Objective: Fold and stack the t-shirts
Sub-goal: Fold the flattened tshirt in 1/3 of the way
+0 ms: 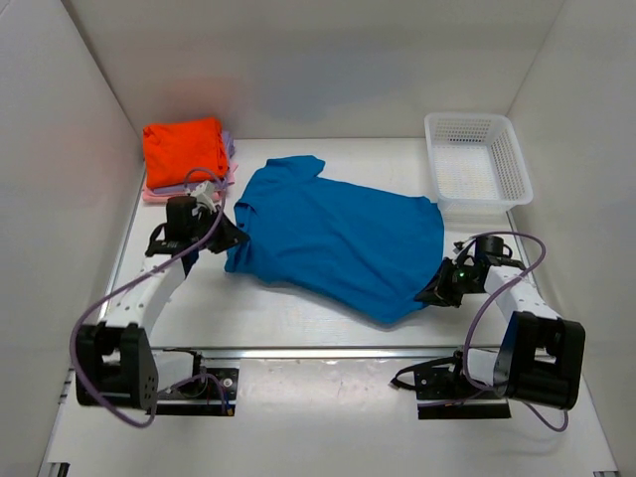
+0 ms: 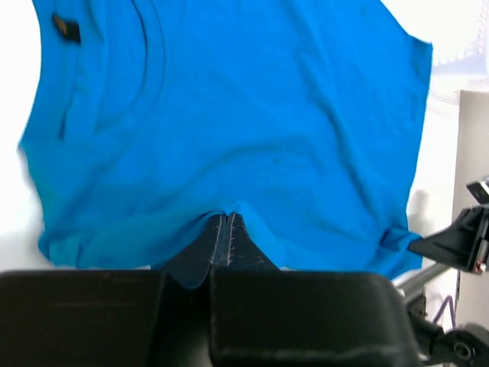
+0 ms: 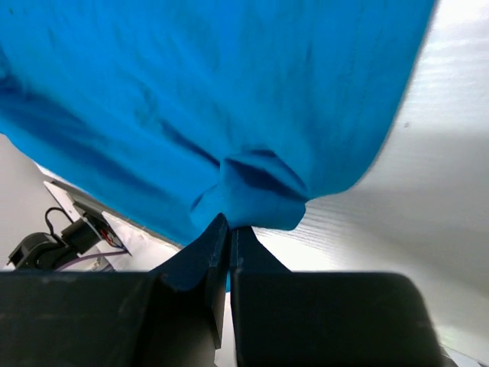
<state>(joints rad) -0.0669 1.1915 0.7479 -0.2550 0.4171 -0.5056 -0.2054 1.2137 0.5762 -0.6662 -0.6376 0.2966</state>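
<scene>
A bright blue t-shirt (image 1: 333, 238) lies spread across the middle of the table, collar at the left. My left gripper (image 1: 231, 237) is shut on its left edge near the sleeve; in the left wrist view the jaws (image 2: 227, 218) pinch the blue cloth (image 2: 229, 115). My right gripper (image 1: 434, 293) is shut on the shirt's lower right hem; in the right wrist view the jaws (image 3: 229, 226) clamp a bunched fold of blue cloth (image 3: 229, 99). A folded orange t-shirt (image 1: 182, 147) tops a stack at the back left, with lavender (image 1: 230, 149) and pink (image 1: 159, 195) folded shirts under it.
A white plastic mesh basket (image 1: 475, 164) stands at the back right corner, just beyond the shirt's hem. White walls enclose the table on the left, back and right. The right arm shows at the edge of the left wrist view (image 2: 458, 237).
</scene>
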